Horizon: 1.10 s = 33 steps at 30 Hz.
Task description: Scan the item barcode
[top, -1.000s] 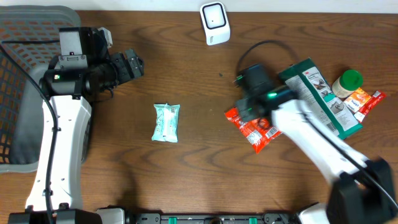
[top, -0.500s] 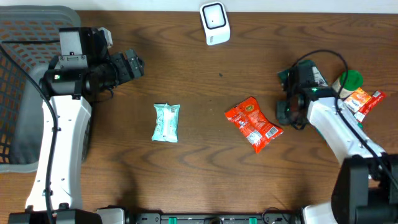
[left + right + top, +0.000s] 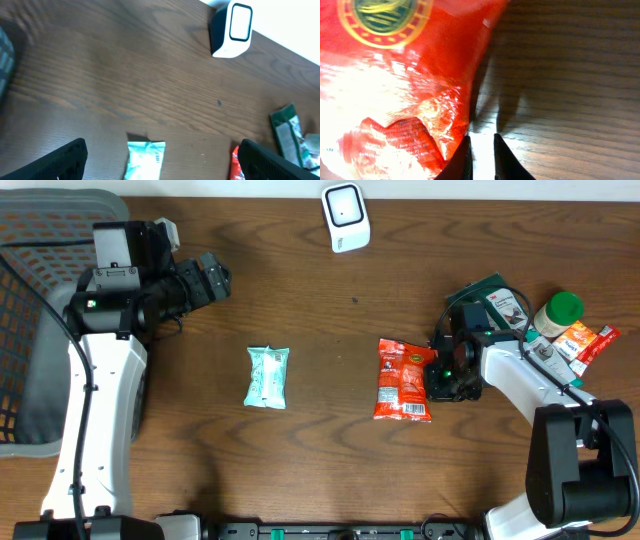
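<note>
The right gripper [image 3: 482, 157], jaws almost closed beside the crinkly red foil snack packet [image 3: 403, 380] lying flat right of mid-table, may pinch only slippery film and drop it. The left gripper [image 3: 212, 280] hangs wide open. The white box scanner [image 3: 345, 218] stands well apart at the far edge, so a long carry would test the grip.

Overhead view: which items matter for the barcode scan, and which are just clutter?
In the job:
red foil snack packet
white box-shaped barcode scanner

Lying about:
pale teal wrapped packet
flat green package
green-lidded bottle
orange sachet
grey mesh basket

Red snack packet [image 3: 403, 380], mint packet [image 3: 267, 376], white scanner [image 3: 345, 217], brown woodgrain table [image 3: 330, 450].
</note>
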{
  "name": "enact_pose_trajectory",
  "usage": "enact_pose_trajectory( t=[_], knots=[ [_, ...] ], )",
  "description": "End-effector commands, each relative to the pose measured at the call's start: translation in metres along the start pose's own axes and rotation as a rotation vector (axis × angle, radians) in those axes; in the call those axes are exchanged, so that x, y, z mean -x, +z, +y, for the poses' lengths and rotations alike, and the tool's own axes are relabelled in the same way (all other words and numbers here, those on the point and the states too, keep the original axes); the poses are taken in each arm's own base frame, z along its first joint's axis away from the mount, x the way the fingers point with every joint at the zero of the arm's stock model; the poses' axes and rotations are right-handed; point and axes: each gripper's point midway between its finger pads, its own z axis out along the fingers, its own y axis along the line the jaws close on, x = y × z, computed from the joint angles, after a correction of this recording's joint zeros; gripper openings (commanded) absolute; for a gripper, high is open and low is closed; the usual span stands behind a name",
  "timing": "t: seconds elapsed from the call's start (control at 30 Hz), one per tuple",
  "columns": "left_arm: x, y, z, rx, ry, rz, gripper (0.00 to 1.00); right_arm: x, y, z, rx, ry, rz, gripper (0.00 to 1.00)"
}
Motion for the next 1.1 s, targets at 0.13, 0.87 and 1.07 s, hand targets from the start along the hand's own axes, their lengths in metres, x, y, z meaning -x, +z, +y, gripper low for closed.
enact_pose_trajectory(
  t=[0.13, 0.87, 1.07],
  knots=[
    [-0.037, 0.002, -0.026, -0.132, -0.049, 0.165, 0.96, 0.003, -0.003, 0.002, 0.021, -0.025, -0.01, 0.08],
    [-0.202, 0.085, -0.172, -0.301, 0.39, 0.474, 0.08, 0.051, -0.029, 0.029, 0.169, -0.019, -0.174, 0.01],
    [-0.247, 0.137, -0.201, -0.361, 0.473, 0.5, 0.08, 0.054, -0.031, 0.033, 0.203, -0.02, -0.189, 0.01]
  ],
)
